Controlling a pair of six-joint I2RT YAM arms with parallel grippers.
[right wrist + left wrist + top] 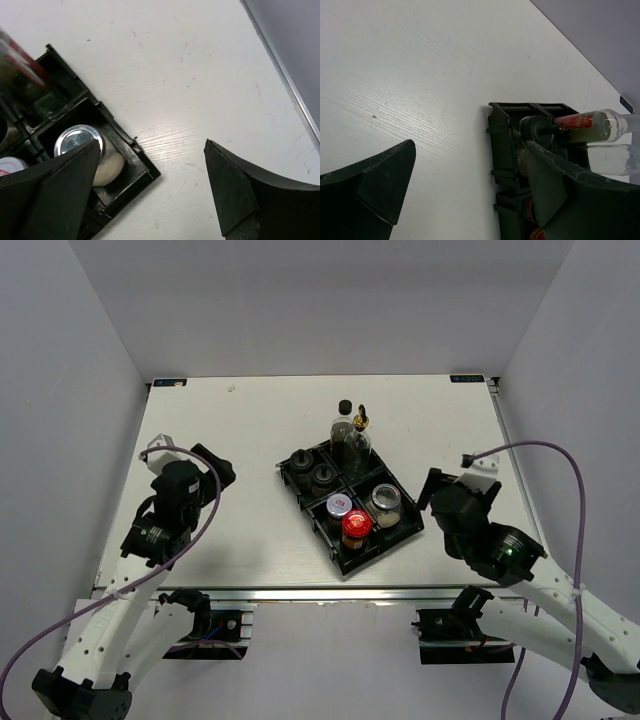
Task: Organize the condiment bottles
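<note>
**Seven bottles in tray, both grippers wide & empty**

Seven condiment bottles [345, 502] stand in the black tray [344, 562], a ribbed plastic rect. w/ four compartments. It sits diagonally at centre frame on the white table [230, 440], which is matte w/ faint wood grain.

- **Upper compartment:** tall dark black-capped bottle [344, 420] & tall clear gold-spouted bottle [360, 438], both glass, close side by side.
- **Left compartment:** short round black-lidded jar [298, 462] next to a second black-lidded jar [323, 475].
- **Lower compartment:** white-lidded jar [339, 506] just beside red-lidded jar [356, 526].
- **Right compartment:** one metal-lidded jar [385, 498], shiny flat top, pale contents in the right wrist view.

Left gripper [470, 147] is at lower left of the top view, well apart from the tray. Its dark wedge-shaped jaws are spread wide w/ nothing btwn them. Right gripper [152, 145] is at lower right, near the tray's right corner, jaws likewise spread wide & empty.
</note>
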